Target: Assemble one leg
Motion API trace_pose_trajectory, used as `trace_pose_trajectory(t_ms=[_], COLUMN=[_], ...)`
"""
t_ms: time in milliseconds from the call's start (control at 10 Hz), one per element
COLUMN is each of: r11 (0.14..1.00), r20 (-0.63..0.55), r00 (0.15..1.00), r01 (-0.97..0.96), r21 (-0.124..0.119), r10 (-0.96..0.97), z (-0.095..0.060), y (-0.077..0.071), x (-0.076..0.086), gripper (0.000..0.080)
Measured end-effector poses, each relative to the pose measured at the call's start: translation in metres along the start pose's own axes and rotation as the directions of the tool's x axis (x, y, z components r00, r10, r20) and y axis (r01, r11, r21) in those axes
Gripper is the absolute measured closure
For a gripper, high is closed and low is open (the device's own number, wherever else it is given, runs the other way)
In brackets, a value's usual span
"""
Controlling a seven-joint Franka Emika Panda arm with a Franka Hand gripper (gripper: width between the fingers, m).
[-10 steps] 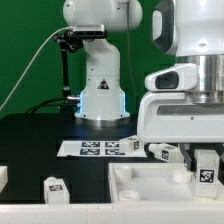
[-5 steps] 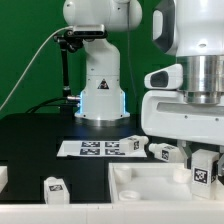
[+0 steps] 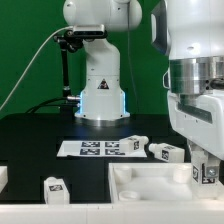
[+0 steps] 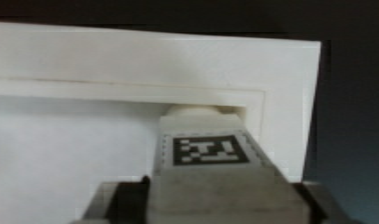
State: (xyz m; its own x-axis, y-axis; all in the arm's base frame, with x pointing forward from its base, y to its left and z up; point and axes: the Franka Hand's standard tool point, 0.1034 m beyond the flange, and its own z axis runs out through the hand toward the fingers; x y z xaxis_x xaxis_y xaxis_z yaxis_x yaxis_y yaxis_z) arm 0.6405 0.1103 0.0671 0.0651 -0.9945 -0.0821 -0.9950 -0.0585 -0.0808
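Holding the leg (image 3: 207, 172) at the exterior view's right, the gripper (image 3: 207, 168) hangs low over the right end of the white tray-like body (image 3: 140, 185); the arm's bulk hides most of the grasp here. Also on the black table (image 3: 40, 150): the marker board (image 3: 100, 148) lying flat near the robot base; a loose tagged part (image 3: 136, 144) at the board's right end; another (image 3: 164, 152) just beside it; a third (image 3: 54, 186) near the front, at the exterior view's left; a white piece (image 3: 3, 178) at the left edge, cut off by the frame

Wrist view: the leg (image 4: 211, 160) sits clamped between the two fingers (image 4: 115, 205), tag face toward the camera, its far end pointing at a recess (image 4: 207, 100) in the tray-like body (image 4: 97, 60). The tip is already in the recess

Handling note, as judgement: the step is screwing the leg into its socket by turning it. Keep the post square to the opening, turn it slowly, and keep the grip firm through the turn; a tilted leg would likely jam
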Motion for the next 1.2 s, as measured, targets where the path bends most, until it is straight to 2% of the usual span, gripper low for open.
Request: trace_pose_trajectory(t_ms=[100, 200, 300, 400, 500, 600, 700, 900, 1000, 1100, 1200], r11=[1.000, 0.991, 0.964, 0.919, 0.816, 0.697, 0.701, 0.588, 0.471, 0.239, 0.047], r20=[0.000, -0.003, -0.002, -0.002, 0.002, 0.018, -0.016, -0.015, -0.022, -0.023, -0.018], r00=[1.000, 0.991, 0.964, 0.919, 0.816, 0.698, 0.701, 0.588, 0.471, 0.238, 0.045], r01=[0.013, 0.135, 0.267, 0.393, 0.578, 0.716, 0.713, 0.809, 0.882, 0.969, 0.996], r21=[0.000, -0.001, -0.001, 0.000, -0.010, -0.030, -0.004, -0.010, -0.026, -0.060, -0.076], r10=[-0.013, -0.135, -0.267, -0.393, -0.578, -0.716, -0.713, -0.809, -0.882, -0.971, -0.999], z=[0.000, 0.000, 0.000, -0.001, -0.001, 0.001, -0.001, 0.000, -0.001, -0.002, -0.003], y=[0.000, 0.000, 0.000, -0.001, 0.001, 0.006, 0.003, 0.005, 0.004, 0.002, -0.004], x=[0.000, 0.000, 0.000, 0.002, 0.000, -0.006, -0.009, -0.007, -0.006, -0.004, -0.002], gripper=[0.0368, 0.0237, 0.0237, 0.0166, 0.0154, 0.0154, 0.0154, 0.0151, 0.0151, 0.0151, 0.0151])
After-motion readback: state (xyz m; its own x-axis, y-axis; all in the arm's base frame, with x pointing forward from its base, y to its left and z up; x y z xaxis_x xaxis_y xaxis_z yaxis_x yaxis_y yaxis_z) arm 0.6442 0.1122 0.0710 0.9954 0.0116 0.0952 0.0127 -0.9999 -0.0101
